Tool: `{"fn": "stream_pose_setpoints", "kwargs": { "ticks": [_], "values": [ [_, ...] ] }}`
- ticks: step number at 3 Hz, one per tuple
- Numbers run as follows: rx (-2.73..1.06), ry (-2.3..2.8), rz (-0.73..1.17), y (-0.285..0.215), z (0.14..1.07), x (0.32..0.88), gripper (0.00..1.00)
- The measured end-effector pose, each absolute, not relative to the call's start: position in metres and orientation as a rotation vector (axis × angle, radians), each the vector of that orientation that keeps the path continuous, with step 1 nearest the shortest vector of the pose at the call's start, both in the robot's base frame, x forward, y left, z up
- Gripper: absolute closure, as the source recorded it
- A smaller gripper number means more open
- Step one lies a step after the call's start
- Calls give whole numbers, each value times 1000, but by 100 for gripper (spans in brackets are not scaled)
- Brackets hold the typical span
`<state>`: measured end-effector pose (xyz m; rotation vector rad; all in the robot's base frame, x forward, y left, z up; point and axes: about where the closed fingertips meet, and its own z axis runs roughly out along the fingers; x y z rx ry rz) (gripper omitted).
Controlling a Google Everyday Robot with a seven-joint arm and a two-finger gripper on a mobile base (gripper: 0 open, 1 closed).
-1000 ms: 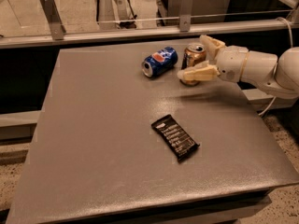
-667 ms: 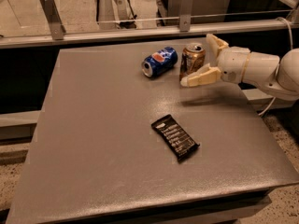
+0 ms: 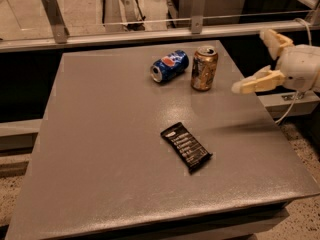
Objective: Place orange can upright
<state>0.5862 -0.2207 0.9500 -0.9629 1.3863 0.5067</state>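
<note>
The orange can (image 3: pixel 204 68) stands upright on the grey table (image 3: pixel 110 134) near its far edge, silver top up. My gripper (image 3: pixel 249 60) is to the right of the can, well apart from it, above the table's right edge. Its fingers (image 3: pixel 250 85) are spread wide and hold nothing.
A blue Pepsi can (image 3: pixel 169 65) lies on its side just left of the orange can. A black snack packet (image 3: pixel 186 146) lies flat in the middle of the table. A metal rail with posts (image 3: pixel 150 29) runs behind the far edge.
The gripper has pulled back from the orange can to the right. The can stays standing where it was.
</note>
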Motion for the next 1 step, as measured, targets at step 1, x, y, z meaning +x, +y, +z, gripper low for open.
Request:
{"fn": "stream_pose_setpoints", "kwargs": {
  "ticks": [1],
  "values": [
    [-897,1352,440,-262,977,544,0]
  ]
}}
